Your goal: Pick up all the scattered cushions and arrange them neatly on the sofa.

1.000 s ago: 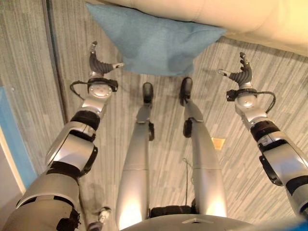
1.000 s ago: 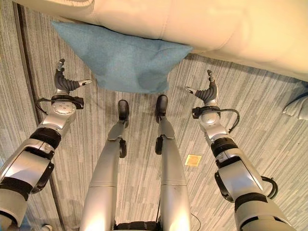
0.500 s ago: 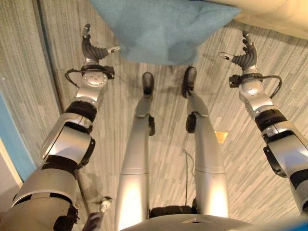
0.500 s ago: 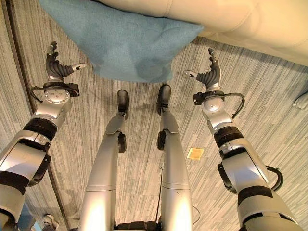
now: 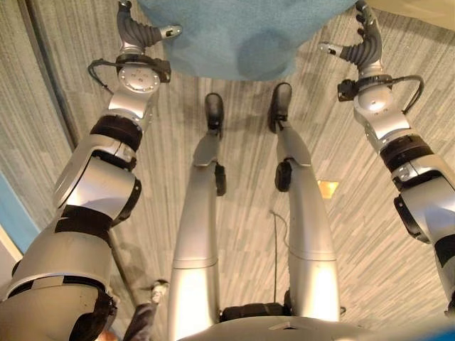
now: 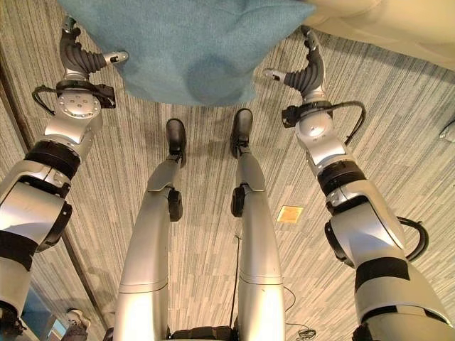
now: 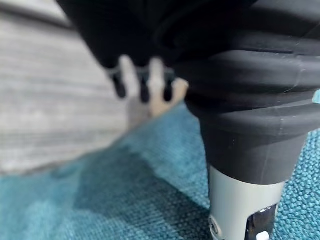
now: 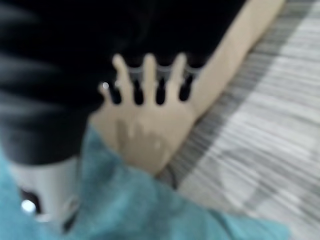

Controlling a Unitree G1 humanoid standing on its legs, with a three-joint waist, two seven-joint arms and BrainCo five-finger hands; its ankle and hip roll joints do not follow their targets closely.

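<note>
Down on the striped grey floor (image 6: 398,92) stands the blue cushion (image 6: 185,42), its far edge up against the cream sofa (image 6: 384,28), and both arms reach out to flank it. Left hand (image 5: 136,30) sits just beside the cushion's left edge, fingers (image 7: 129,76) straight and spread in a loose row, thumb angled in toward the fabric and very near it, though whether it actually touches is hard to tell. Over on the other side, the right hand (image 6: 307,65) stands at the cushion's right corner, fingers (image 8: 149,75) straight and fanned apart, thumb pointing across at the blue cloth with a sliver of floor showing between them. Neither hand is curled round anything; both hold nothing. From the wrist views the teal weave fills the foreground beneath each hand, with the striped floor and some of the pale sofa base just past the fingertips. So the cushion stands on the floor, leaning against the sofa, between the two open palms that face each other across it.
</note>
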